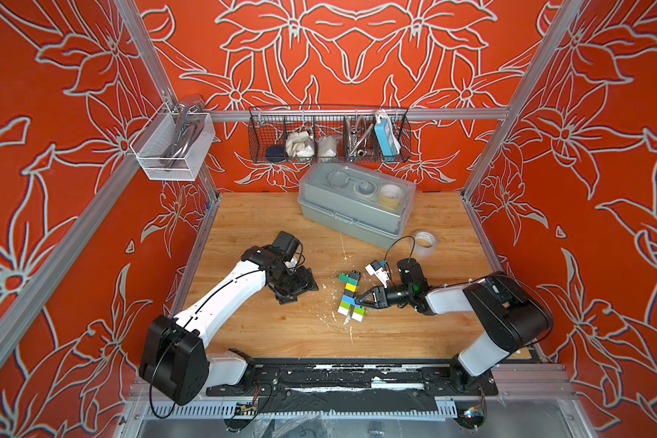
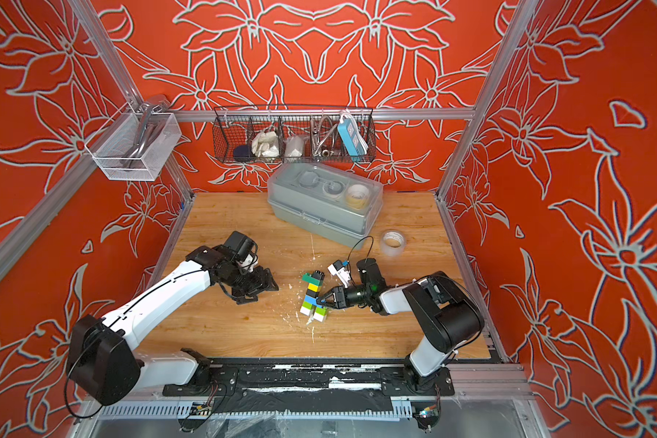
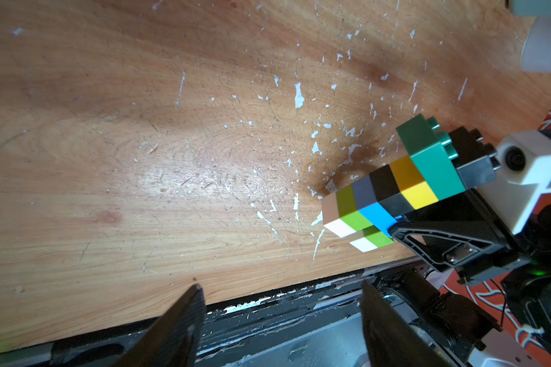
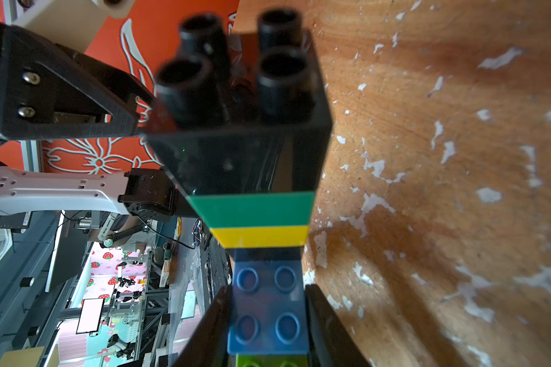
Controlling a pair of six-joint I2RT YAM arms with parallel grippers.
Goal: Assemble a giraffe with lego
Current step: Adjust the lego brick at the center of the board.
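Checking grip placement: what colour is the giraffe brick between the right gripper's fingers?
Blue: the body brick, seen best in the right wrist view.

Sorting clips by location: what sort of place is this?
Probably a robotics lab test cell: an aluminium frame holds orange floral panels around a wooden tabletop, with a left arm and right arm mounted at its front; the right wrist view shows what look like other rigs.

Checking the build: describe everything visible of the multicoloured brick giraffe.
The multicoloured plastic-brick giraffe has two white-and-lime legs, blue body, black-and-yellow neck, dark green head topped by a studded black brick. It seems to be held on its side over the wooden table, the right gripper shut on its blue body.
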